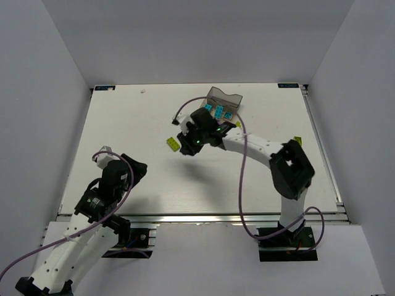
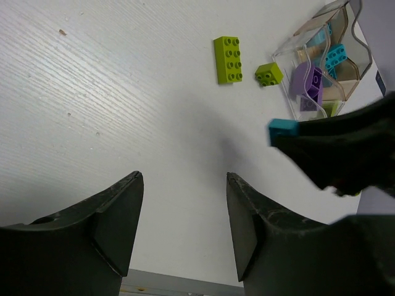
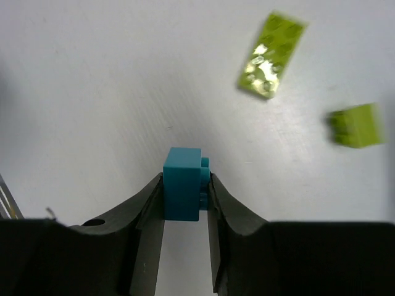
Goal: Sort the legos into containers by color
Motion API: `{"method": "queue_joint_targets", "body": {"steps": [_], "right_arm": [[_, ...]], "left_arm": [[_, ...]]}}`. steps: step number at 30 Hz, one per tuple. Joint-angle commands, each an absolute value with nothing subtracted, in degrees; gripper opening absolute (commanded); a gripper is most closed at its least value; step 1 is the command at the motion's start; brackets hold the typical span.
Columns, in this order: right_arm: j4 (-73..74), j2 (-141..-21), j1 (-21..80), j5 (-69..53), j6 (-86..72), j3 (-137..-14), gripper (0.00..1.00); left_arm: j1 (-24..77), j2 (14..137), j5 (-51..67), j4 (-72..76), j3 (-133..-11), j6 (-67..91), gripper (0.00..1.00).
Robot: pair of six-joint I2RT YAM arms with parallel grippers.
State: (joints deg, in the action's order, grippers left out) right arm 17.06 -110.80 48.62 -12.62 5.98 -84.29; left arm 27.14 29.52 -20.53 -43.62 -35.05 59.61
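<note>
A cyan lego [image 3: 183, 183] sits pinched between the fingers of my right gripper [image 3: 185, 179], which is shut on it above the white table, just left of the containers [image 1: 223, 102]. In the left wrist view the same cyan lego [image 2: 283, 128] pokes out of the right gripper's black tip. A long lime lego [image 2: 228, 59] and a small lime lego [image 2: 269, 74] lie on the table beside the clear tray [image 2: 364, 52]. The tray holds a purple lego [image 2: 308, 83] and cyan legos [image 2: 335, 57]. My left gripper [image 2: 184, 179] hovers open over bare table near the front left, holding nothing.
The right arm [image 1: 290, 169] arches across the table's right half, its cable trailing along it. A small lime piece [image 1: 298, 140] lies near the right edge. The table's front rail [image 1: 197, 217] runs just behind the arm bases. Grey walls enclose the table.
</note>
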Motion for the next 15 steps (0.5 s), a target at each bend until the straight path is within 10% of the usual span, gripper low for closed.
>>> {"method": "queue_joint_targets", "body": {"steps": [1,15], "right_arm": [[11.42,-102.31,42.2,-24.08,15.02,-82.71,0.0],[18.19,-111.17,21.89,-17.23,20.04,-96.49,0.0]], "left_arm": [[27.33,29.53,-20.3,-41.84,-34.19,59.68,0.66],[27.33,32.78,-17.84,-37.0,-32.96,58.98,0.66]]}}
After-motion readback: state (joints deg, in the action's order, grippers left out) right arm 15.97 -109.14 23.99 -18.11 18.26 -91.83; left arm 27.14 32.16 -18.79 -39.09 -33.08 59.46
